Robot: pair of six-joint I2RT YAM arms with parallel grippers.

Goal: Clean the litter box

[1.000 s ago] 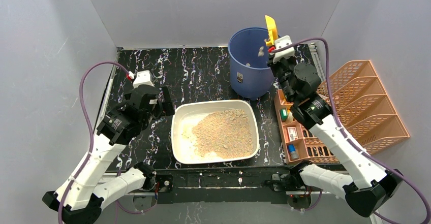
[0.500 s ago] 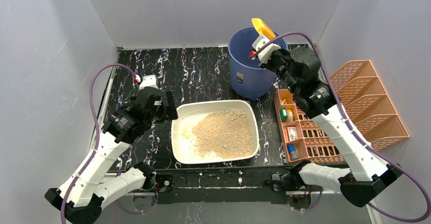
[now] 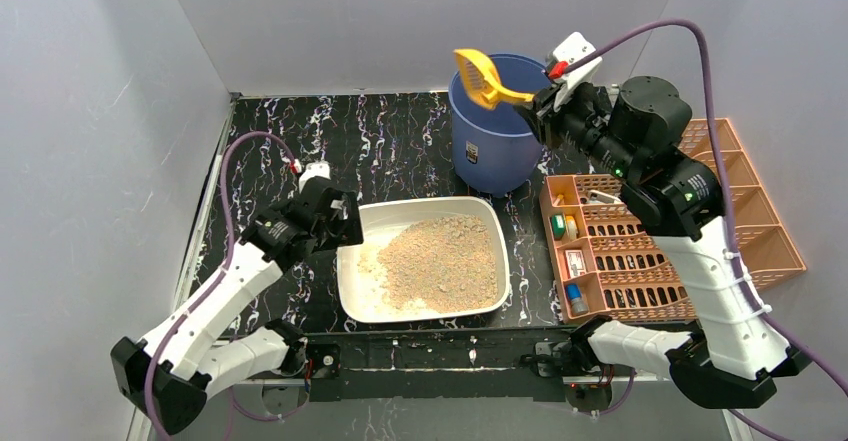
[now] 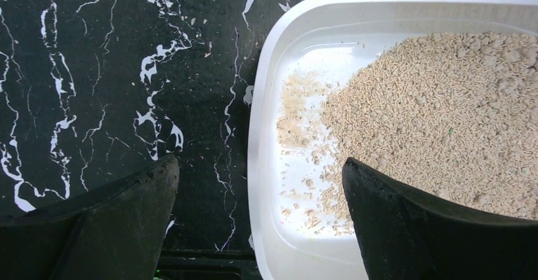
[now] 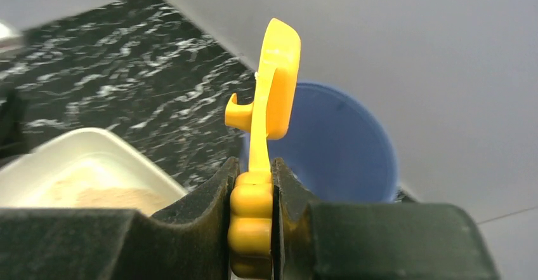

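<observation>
walls (image 3: 400,21): plain grey, three sides | table (image 3: 380,141): black marble, white veins | light: even

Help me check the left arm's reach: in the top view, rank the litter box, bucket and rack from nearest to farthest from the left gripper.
From the left gripper:
1. litter box, right at the gripper, at its left rim.
2. bucket, back right.
3. rack, far right edge.

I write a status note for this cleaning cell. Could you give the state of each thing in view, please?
litter box, upright, litter heaped rightward, left part nearly bare
yellow scoop, raised over the bucket
blue bucket, upright, uncovered
left gripper, open, astride the box's left rim
right gripper, shut on the scoop's handle
organiser rack, holding small items
</observation>
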